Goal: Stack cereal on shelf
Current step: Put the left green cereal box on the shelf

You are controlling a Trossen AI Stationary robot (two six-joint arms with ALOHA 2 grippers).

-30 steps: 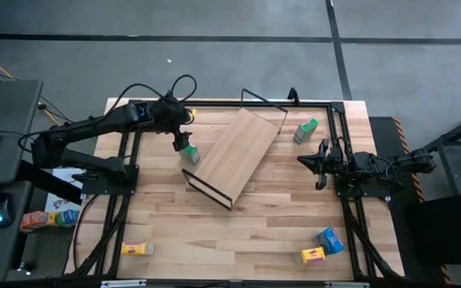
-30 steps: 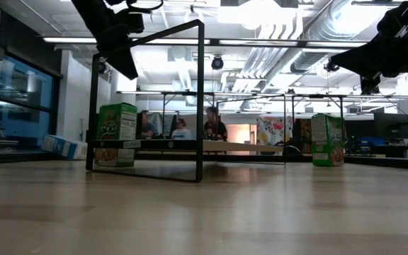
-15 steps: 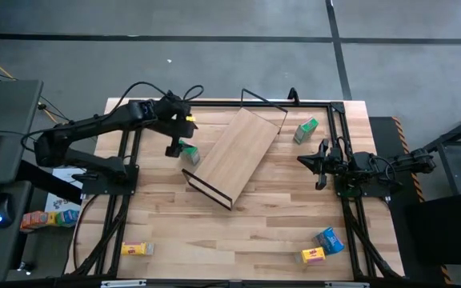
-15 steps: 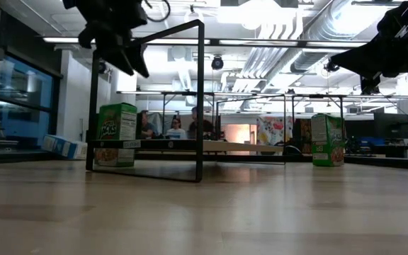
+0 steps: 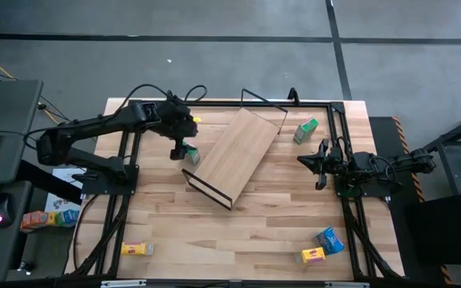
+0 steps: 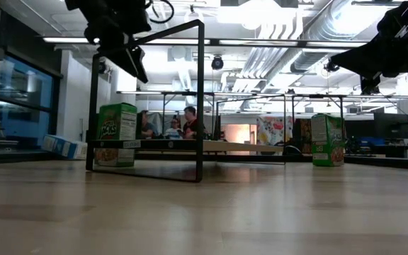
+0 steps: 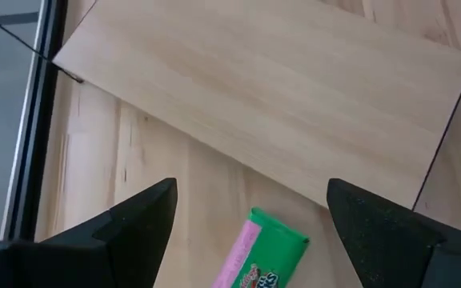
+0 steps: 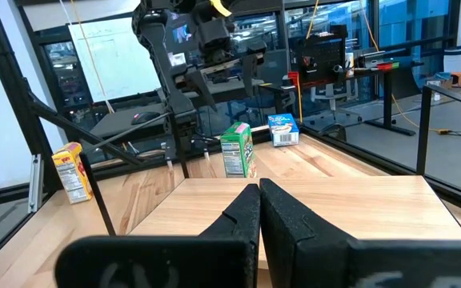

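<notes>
A green cereal box (image 5: 191,155) stands upright on the table just left of the shelf (image 5: 236,154), a light-wood board with black wire ends that lies slanted across the table's middle. My left gripper (image 5: 181,149) hangs open above this box (image 7: 267,258), slanting down, one finger on either side and clear of it. In the low view the gripper (image 6: 130,65) is well above the box (image 6: 117,134). My right gripper (image 5: 320,164) waits shut at the table's right side, level, touching nothing. A second green box (image 5: 306,130) stands at the far right.
A yellow box (image 5: 137,249) stands near the front left edge. A blue box (image 5: 330,239) and a yellow box (image 5: 314,255) lie at the front right. Another blue box (image 8: 282,130) lies beyond the left green one. Black frame rails (image 5: 126,160) border the table. People sit in the room behind.
My left gripper has rolled about the line it points along while staying open over the green box near the shelf's left end. The box and the shelf have not moved.
</notes>
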